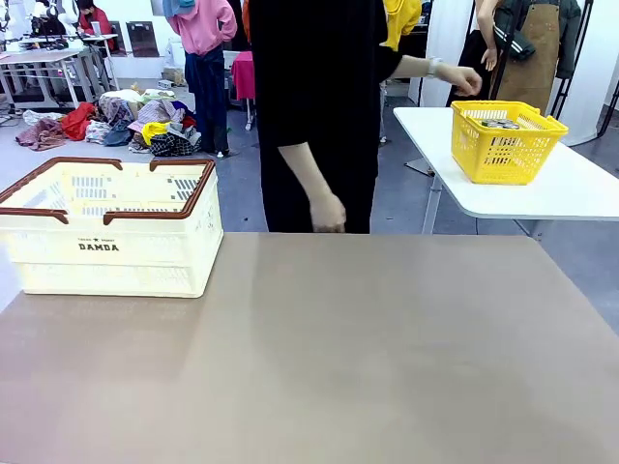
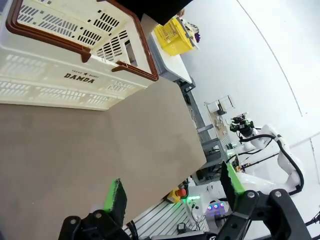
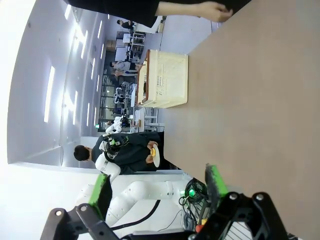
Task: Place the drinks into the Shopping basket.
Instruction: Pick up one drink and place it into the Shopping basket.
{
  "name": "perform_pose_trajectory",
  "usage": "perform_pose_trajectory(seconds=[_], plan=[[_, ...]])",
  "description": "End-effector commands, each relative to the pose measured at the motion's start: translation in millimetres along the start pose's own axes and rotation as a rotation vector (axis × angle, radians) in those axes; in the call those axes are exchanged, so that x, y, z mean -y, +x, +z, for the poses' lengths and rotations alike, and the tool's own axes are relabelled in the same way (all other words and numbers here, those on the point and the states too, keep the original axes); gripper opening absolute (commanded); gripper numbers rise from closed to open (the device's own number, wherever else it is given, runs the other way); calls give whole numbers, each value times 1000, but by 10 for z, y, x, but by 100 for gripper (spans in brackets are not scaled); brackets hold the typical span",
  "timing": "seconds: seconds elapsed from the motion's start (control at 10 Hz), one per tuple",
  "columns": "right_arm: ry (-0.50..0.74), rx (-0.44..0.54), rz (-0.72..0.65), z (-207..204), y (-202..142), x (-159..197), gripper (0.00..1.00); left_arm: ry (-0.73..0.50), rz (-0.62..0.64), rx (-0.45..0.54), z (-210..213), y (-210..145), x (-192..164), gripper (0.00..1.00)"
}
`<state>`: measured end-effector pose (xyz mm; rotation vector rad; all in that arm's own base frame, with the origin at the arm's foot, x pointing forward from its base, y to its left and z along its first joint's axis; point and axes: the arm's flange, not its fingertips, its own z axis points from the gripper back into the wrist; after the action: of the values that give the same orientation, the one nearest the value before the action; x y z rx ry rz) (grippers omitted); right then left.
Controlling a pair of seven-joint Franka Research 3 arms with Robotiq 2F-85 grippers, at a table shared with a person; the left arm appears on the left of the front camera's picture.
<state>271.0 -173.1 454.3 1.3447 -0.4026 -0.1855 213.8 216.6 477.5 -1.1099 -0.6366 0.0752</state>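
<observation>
Across the far edge of the brown table (image 1: 319, 367) stands a person (image 1: 311, 97) in black, cut off at the top of the front view. The Shopping basket (image 1: 106, 232) sits at the table's far left corner with its brown handles folded out along the rim, and from the front its floor is mostly hidden behind the near wall. On a white side table (image 1: 561, 198) well apart to the right stands a yellow mesh basket (image 1: 505, 145); the drinks (image 1: 500, 124) lie inside it as a few silver tops just above the rim, too small to tell their colours or count. One of the person's hands (image 1: 462, 79) hovers over that yellow basket, the other hand (image 1: 329, 213) hangs loose just beyond the brown table's far edge. The left gripper (image 2: 173, 192) has its green-padded fingers spread wide, holding nothing, above bare tabletop with the Shopping basket ahead of it. The right gripper (image 3: 157, 189) is likewise spread and holding nothing, off the table's near edge.
</observation>
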Motion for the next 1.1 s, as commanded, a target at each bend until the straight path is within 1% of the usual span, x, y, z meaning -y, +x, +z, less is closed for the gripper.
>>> perform_pose_trajectory(seconds=[0.0,1.0], plan=[[18,7,12,3,12,-35,100,-12,-17,1,-14,-7,-11,100],[18,7,12,3,12,-35,100,-12,-17,1,-14,-7,-11,100]])
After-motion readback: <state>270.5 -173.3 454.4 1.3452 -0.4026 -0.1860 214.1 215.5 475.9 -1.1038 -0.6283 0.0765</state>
